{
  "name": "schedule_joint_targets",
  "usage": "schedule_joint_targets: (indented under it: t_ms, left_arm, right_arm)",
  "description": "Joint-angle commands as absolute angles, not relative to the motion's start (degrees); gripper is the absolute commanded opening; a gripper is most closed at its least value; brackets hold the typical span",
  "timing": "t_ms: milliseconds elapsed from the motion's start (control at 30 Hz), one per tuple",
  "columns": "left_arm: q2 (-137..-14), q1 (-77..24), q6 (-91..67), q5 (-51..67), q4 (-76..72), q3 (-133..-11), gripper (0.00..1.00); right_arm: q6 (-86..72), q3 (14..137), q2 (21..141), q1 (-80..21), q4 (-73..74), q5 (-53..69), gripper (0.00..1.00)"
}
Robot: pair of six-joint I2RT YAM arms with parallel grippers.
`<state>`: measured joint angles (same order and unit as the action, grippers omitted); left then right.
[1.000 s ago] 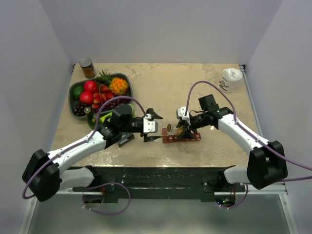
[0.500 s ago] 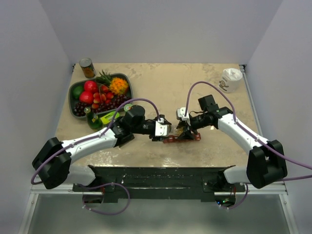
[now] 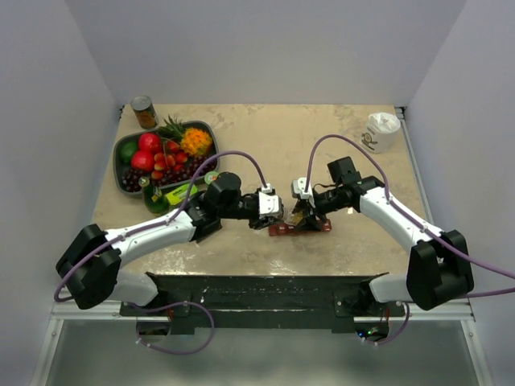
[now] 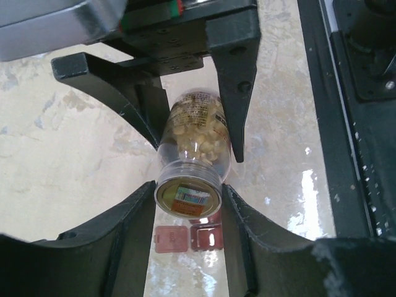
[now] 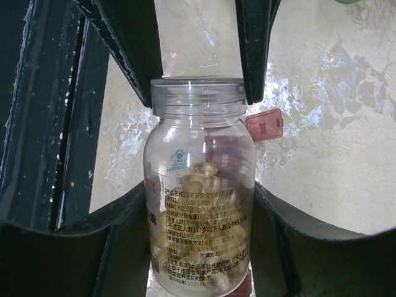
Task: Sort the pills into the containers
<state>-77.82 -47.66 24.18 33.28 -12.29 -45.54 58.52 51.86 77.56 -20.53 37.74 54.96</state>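
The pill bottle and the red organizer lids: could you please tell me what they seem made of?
The pill bottle: clear glossy plastic, possibly glass; pills show through its wall. The organizer lids: thin reddish plastic, judging by their flat, rimmed squares.

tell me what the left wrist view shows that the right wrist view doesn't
Only the left wrist view shows the pill bottle's round end face with its small sticker, and two dark red square lids of the organizer side by side below it.

Only the right wrist view shows a single organizer lid poking out to the right of the neck.

Both show the clear bottle holding golden pills, with the left gripper at one end and the right gripper around the body, over the pale table.
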Motion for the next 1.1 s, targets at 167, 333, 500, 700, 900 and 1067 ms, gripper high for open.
schedule_joint_targets:
  t_ms: [167, 333, 500, 700, 900, 1067]
  left_arm:
    - [-78.58, -47.55, -21.18, 32.09, -18.28, -46.06, 0.0]
    - [-77.26, -45.79, -44.44, 27.7, -18.72, -42.19, 0.0]
    - [-75.67, -44.56, -57.21, 23.47, -12.93, -43.23, 0.0]
    - [-74.53, -43.16, -53.1, 26.89, -11.25, -45.97, 0.64]
    - [-68.21, -39.2, -39.4, 29.62, -8.27, -44.65, 0.9]
    - [-62.85, -38.76, -20.51, 22.6, 4.09, -47.63, 0.91]
  right_arm:
    - [55.02, 54.23, 76.64, -20.39, 32.96, 54.15, 0.0]
    - [53.88, 54.23, 76.46, -20.13, 31.91, 53.44, 0.0]
    - [53.44, 54.14, 76.46, -19.86, 31.55, 53.26, 0.0]
    - [53.17, 54.14, 76.46, -19.69, 31.55, 53.44, 0.0]
    - [53.26, 54.14, 76.55, -19.6, 31.73, 53.88, 0.0]
    - [53.61, 54.23, 76.73, -19.51, 32.08, 54.31, 0.0]
